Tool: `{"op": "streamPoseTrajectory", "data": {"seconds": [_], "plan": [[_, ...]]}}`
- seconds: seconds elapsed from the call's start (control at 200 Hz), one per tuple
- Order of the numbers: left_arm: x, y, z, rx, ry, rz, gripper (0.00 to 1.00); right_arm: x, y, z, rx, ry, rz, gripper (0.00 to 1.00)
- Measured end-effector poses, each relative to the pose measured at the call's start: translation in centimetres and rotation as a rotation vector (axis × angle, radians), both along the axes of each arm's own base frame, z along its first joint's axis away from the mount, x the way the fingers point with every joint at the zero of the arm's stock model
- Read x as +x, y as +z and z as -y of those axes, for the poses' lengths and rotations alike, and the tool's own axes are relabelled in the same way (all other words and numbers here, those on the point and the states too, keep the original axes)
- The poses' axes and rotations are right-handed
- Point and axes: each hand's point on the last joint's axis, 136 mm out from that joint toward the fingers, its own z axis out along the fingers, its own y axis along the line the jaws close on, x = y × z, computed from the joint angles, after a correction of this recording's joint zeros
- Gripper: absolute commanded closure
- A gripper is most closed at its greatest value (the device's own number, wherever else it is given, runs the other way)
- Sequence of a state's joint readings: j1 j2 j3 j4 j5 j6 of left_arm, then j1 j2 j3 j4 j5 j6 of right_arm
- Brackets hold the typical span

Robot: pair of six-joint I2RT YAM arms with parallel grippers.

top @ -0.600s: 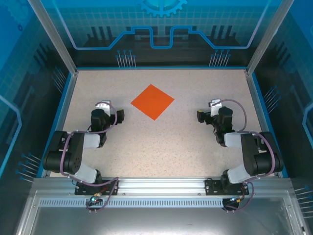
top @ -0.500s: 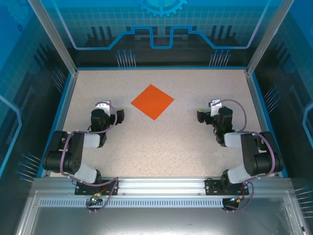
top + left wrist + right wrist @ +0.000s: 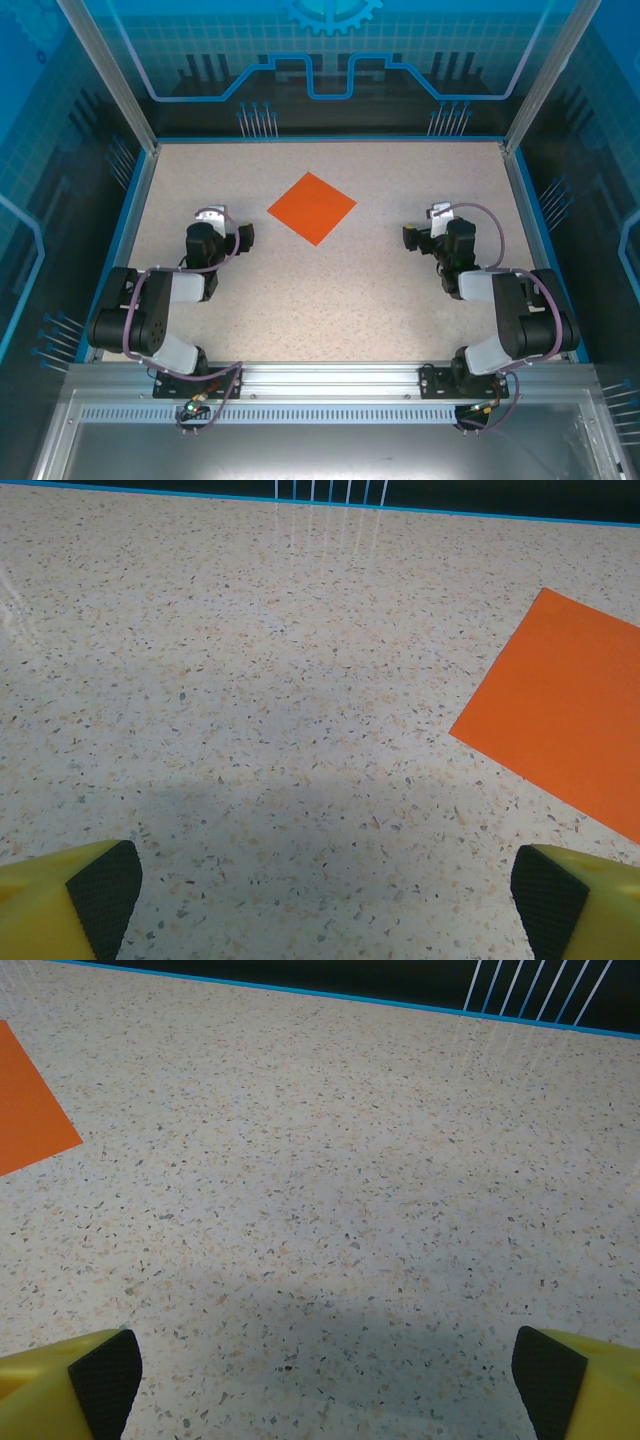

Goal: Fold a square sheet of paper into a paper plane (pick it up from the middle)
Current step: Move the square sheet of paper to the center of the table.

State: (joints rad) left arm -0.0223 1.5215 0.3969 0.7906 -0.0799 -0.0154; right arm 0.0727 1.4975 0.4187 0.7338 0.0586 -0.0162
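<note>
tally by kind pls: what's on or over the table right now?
Orange paper: 1
Grippers: 2 (left gripper, right gripper, both open and holding nothing)
Total: 3

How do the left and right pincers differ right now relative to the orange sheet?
The left pincer sits left of the square sheet of paper, the right pincer right of it. The left pincer is nearer it than the right pincer. Both are open, empty and apart from the paper.
</note>
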Motion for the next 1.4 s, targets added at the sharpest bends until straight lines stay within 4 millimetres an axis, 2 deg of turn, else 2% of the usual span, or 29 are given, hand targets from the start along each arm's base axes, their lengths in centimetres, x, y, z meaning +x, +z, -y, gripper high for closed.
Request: {"op": "streamPoseTrajectory", "data": {"seconds": [0.995, 1.1, 1.196, 1.321, 1.401], "plan": [[0.0, 0.4, 0.1, -0.008, -0.011, 0.007, 0.02, -0.1, 0.2, -0.3, -0.001, 0.018, 0.017, 0.00], [-0.6, 2.2, 0.2, -0.010, -0.015, 0.037, 0.01, -0.8, -0.1, -0.3, -0.008, 0.022, 0.018, 0.01], [-1.5, 5.4, 0.2, -0.019, -0.014, 0.093, 0.01, -1.2, 0.5, -0.3, -0.010, 0.024, 0.019, 0.01], [-3.2, 10.2, 0.1, -0.033, -0.010, 0.209, 0.01, -0.8, 3.4, -0.3, 0.021, 0.003, -0.003, 0.01], [-4.3, 11.7, -0.2, -0.070, 0.021, 0.223, 0.01, -0.3, 5.9, -0.5, 0.049, 0.000, -0.016, 0.00]]}}
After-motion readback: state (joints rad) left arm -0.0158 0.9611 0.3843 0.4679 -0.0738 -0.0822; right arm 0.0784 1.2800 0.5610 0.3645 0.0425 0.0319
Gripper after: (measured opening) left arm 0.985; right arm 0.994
